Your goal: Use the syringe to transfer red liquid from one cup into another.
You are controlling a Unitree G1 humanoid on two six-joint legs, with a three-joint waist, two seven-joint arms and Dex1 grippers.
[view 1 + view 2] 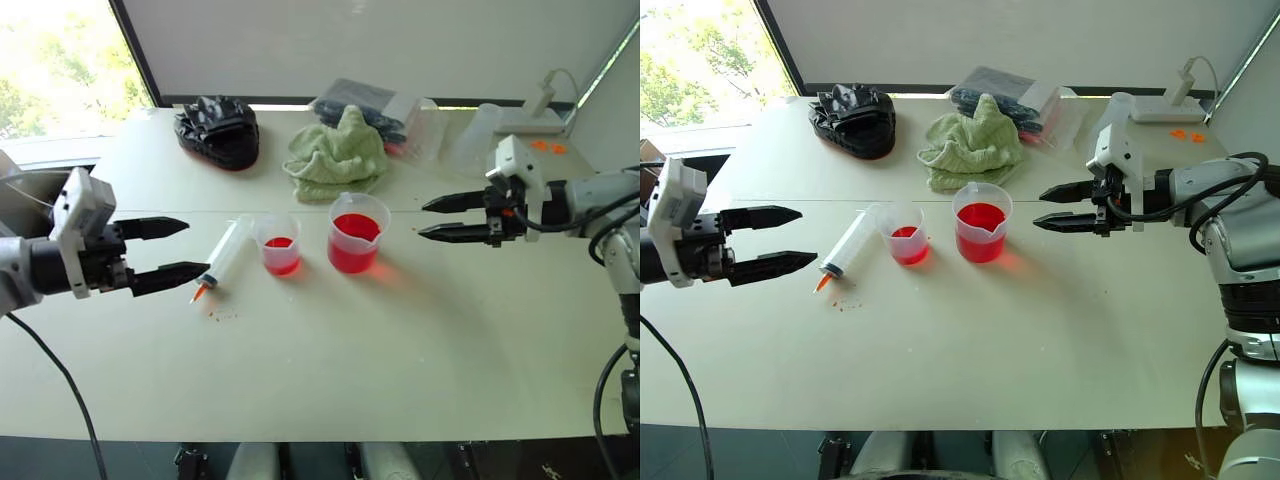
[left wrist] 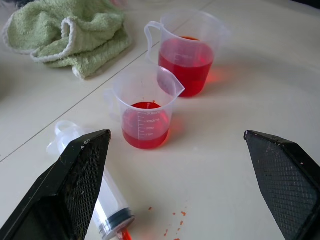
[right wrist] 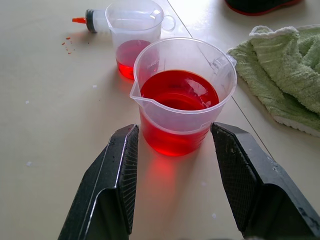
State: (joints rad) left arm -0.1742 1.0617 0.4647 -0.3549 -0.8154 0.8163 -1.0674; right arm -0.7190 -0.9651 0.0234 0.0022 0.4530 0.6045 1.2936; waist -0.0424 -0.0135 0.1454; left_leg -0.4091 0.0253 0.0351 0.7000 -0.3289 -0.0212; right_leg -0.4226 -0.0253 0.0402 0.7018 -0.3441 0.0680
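A: Where's the syringe (image 1: 224, 258)?

B: Flat on the table (image 1: 420, 350), just beside the smaller cup (image 1: 278, 243), on the side away from the big beaker (image 1: 356, 232). Orange tip points away from the cups, a few red drops beside it. My left gripper (image 1: 166, 252) hangs near the tip end, fingers spread wide, nothing held. Right gripper (image 1: 437, 218) is on the beaker's far side from the smaller cup, about half open, empty too.

A: How'll it handle?

B: Prob. light, stiff, smooth plastic, so it could roll or slip. I'd pinch mid-barrel, across it. Both cups look light and tippy; red liquid (image 3: 178, 94) fills over half the beaker.

A: Anything unclear?

B: Plunger end sits beside the smaller cup, and in my left wrist view a finger covers part of the barrel. Can't tell if it's empty.
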